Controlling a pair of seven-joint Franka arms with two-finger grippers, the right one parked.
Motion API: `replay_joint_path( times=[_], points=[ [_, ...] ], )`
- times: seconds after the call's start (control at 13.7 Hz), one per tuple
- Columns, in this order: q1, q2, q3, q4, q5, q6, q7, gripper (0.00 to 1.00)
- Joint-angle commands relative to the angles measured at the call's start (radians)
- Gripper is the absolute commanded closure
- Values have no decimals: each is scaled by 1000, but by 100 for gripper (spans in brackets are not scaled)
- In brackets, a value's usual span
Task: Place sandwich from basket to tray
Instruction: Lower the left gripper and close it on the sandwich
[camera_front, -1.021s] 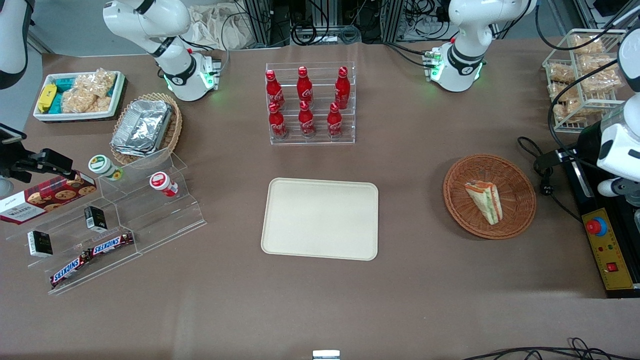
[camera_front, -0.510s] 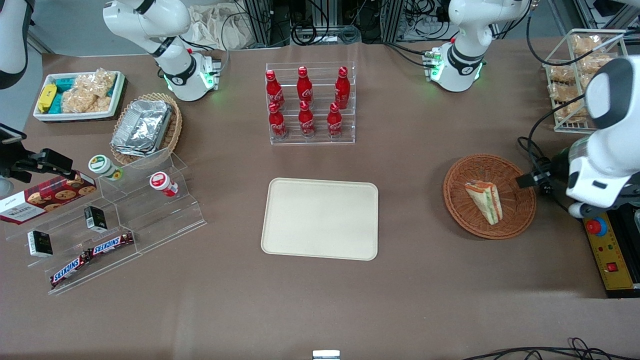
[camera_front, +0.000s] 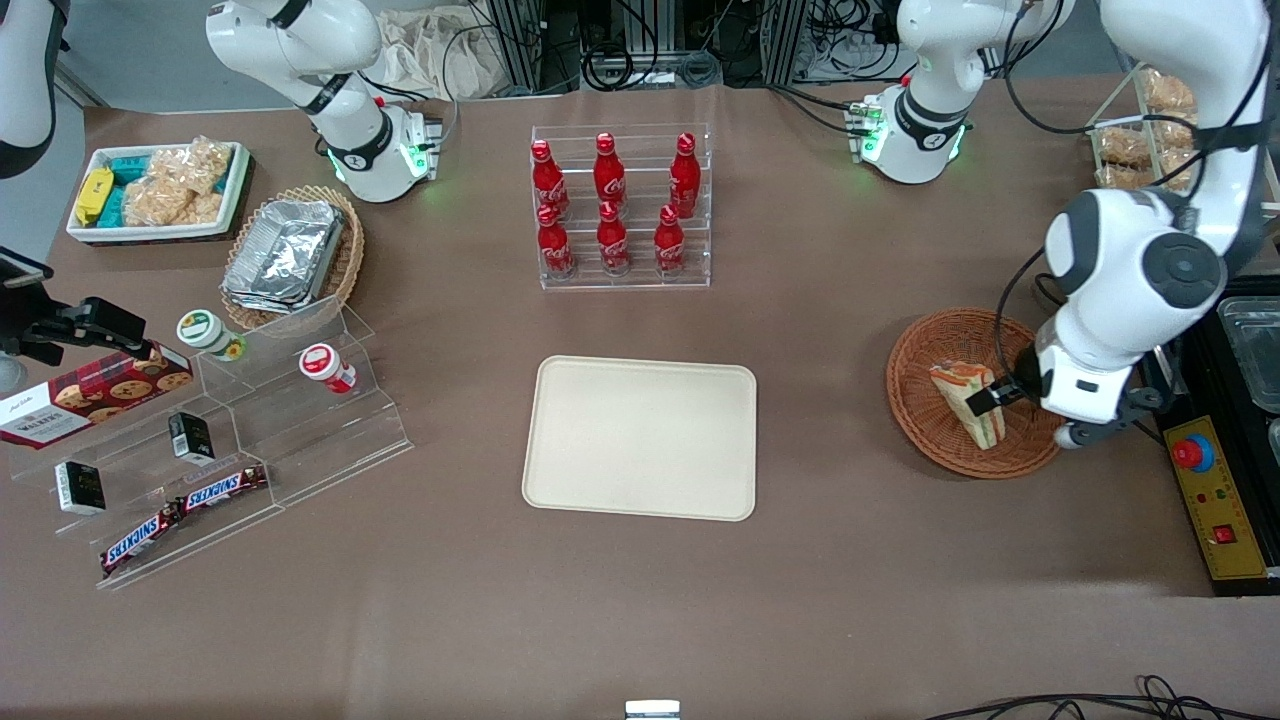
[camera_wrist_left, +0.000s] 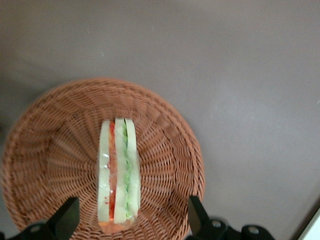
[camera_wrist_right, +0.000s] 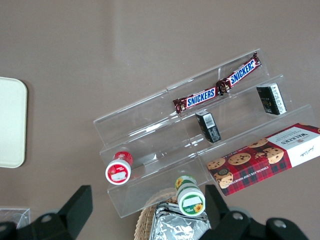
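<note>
Gripper: the left arm's gripper (camera_wrist_left: 131, 220) hangs above the basket's working-arm side, fingers (camera_wrist_left: 67, 216) spread wide either side of the sandwich, holding nothing, clear air between pads and bread
Sandwich: one wedge (camera_front: 971, 402), lying in the basket on its side, layers showing as stripes of white, red-orange and green (camera_wrist_left: 119, 172); it reaches from near the basket's middle toward the rim nearest the front camera
Basket: one round reddish-brown wicker basket (camera_front: 925, 345), toward the working arm's end of the table; bare weave shows all around the wedge, so there's room on both flanks of the bread
Tray: one cream rectangular tray (camera_front: 640, 438), flat in the middle of the table, nothing on it, well apart from the basket with open brown tabletop between them
Table edge: a wide bare strip of tabletop (camera_front: 640, 610) runs nearer the front camera than tray and basket
Bottles: six red bottles in a clear tiered rack (camera_front: 620, 205), three per row, farther from the front camera than the tray
Parked arm's end: a clear stepped stand (camera_wrist_right: 200, 150) with two Snickers bars (camera_wrist_right: 216, 91), two small black packs, two lidded cups and one cookie box (camera_wrist_right: 262, 159); one paler basket of foil containers (camera_front: 292, 255); one white bin of snacks (camera_front: 160, 190)
Working arm's end: a wire rack of snack bags (camera_front: 1135, 150) and a control box with a red button (camera_front: 1192, 455) just beside the basket
</note>
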Motion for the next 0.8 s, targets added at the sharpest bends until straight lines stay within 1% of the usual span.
replay_joint_path(
  times=[0.0,0.22,0.73],
  points=[
    [-4,-13,-1,-68,6,76,-46,2],
    [0,49,0,-71,6,151,-49,2],
    [10,121,8,-68,8,172,-48,5]
  ],
)
